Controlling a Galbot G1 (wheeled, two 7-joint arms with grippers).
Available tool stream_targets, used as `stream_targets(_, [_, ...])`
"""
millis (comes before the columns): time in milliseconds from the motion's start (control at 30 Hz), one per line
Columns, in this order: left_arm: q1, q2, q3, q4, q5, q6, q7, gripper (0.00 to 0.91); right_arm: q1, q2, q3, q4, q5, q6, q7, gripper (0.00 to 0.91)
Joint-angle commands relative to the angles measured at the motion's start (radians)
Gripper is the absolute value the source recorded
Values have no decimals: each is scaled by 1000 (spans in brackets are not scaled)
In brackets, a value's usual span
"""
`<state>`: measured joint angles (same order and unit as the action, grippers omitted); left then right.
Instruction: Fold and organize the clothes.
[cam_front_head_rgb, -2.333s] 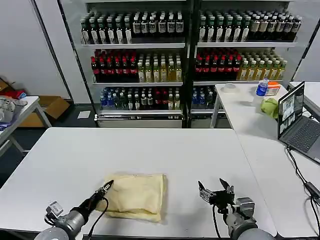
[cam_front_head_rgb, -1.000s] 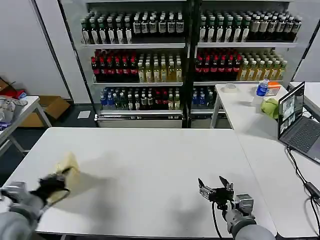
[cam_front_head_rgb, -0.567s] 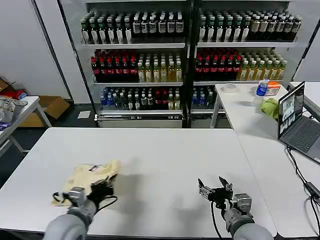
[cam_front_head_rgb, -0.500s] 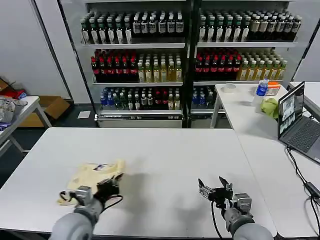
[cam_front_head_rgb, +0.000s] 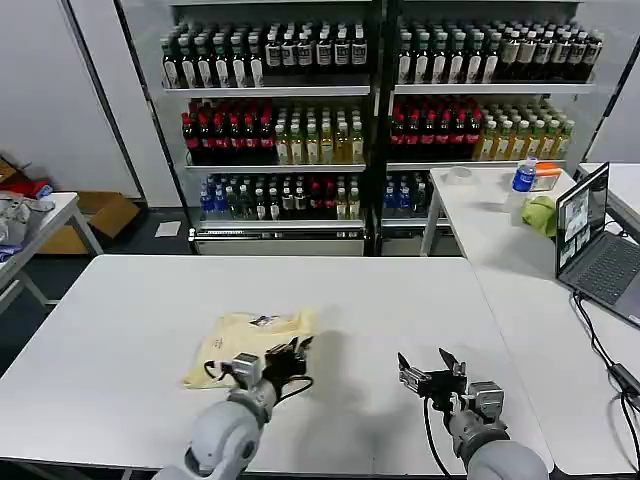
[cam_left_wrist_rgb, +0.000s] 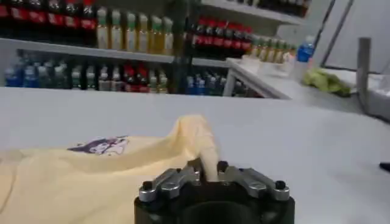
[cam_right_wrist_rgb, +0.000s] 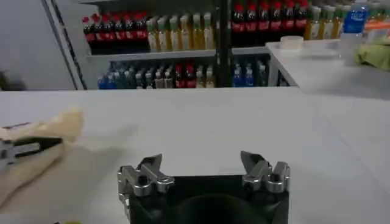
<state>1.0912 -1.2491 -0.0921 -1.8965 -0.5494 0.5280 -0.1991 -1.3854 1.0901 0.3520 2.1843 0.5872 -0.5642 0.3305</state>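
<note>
Reaching low over the worktop (cam_front_head_rgb: 120, 300), the left end effector (cam_front_head_rgb: 288, 355) is clenched on the T-shirt (cam_front_head_rgb: 243, 338) at its 3 o'clock edge; the right end effector (cam_front_head_rgb: 430, 368) hovers released at 5 o'clock.

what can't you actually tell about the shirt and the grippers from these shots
- T-shirt: head view, the left gripper and arm cover its near edge; how neatly it is folded is unclear.
- Shirt print: left wrist view, too small to read.
- Fabric between the left gripper's fingertips: left wrist view, the gripper body hides how much is pinched.
- Right gripper: hovers open; nothing hidden there.
</note>
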Motion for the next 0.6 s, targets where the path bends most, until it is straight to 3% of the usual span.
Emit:
stream_targets(33, [-109, -98, 98, 77, -70, -105, 14, 907, 6, 0, 0, -4, -1, 3, -4, 907])
stream_targets(267, [-69, -101, 7, 25, -178, -176, 8, 907, 40, 7, -14, -13, 5, 15, -13, 907])
stream_targets(400, [12, -59, -96, -61, -197, -182, 16, 907, 98, 24, -41, -35, 25, 25, -14, 907])
stream_targets(600, [184, 41, -343, -194, -186, -208, 15, 907, 234, 96, -133, -110, 128, 23, 16, 907])
